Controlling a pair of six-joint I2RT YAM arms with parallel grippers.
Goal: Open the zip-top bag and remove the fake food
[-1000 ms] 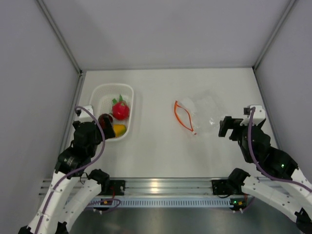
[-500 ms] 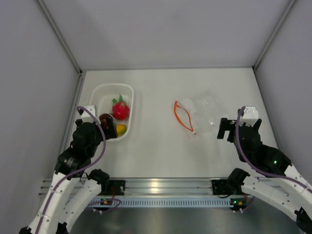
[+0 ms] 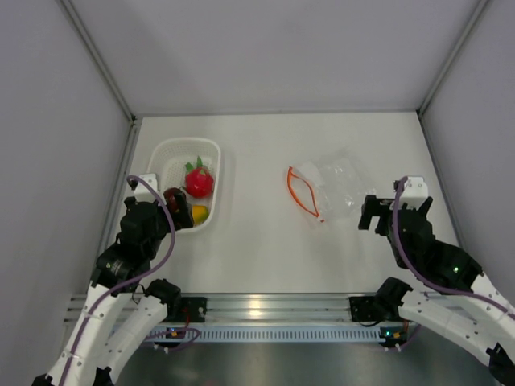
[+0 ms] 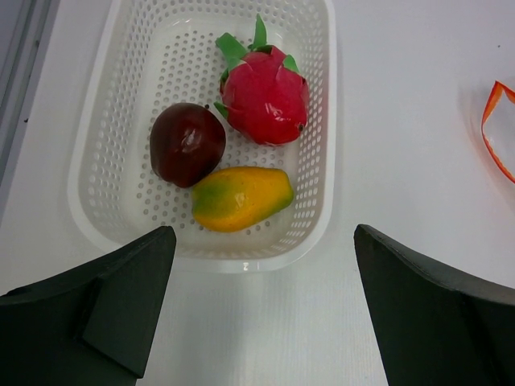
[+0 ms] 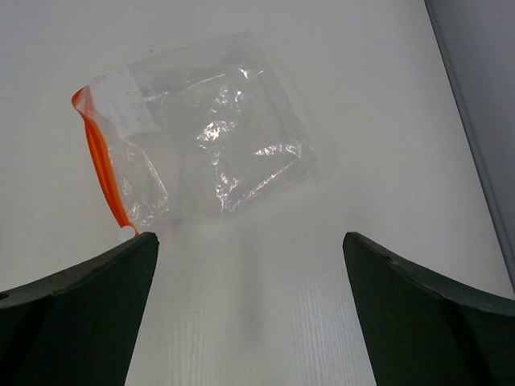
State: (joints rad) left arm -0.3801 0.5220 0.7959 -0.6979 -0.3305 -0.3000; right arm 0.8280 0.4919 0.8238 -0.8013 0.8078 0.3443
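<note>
Finishing seems step in hand: lift arms straight up, avoid snagging bag [image 5: 209,137] or basket [image 4: 105,161]. Bag lies on table [image 3: 257,241], orange mouth open, apparently empty. Toy fruits [image 4: 265,88] sit in basket. Left pincer [image 4: 261,233], right pincer [image 5: 249,237]: spread wide, holding nothing, touching nothing.

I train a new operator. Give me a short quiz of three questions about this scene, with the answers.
1. True or false: the zip-top bag lies inside the white basket.
2. How many toy fruits lie in the basket?
3. The left gripper is: A) open and empty; B) shut on the bag; C) shut on a fruit.
Key: 1 false; 2 three; 3 A.
</note>
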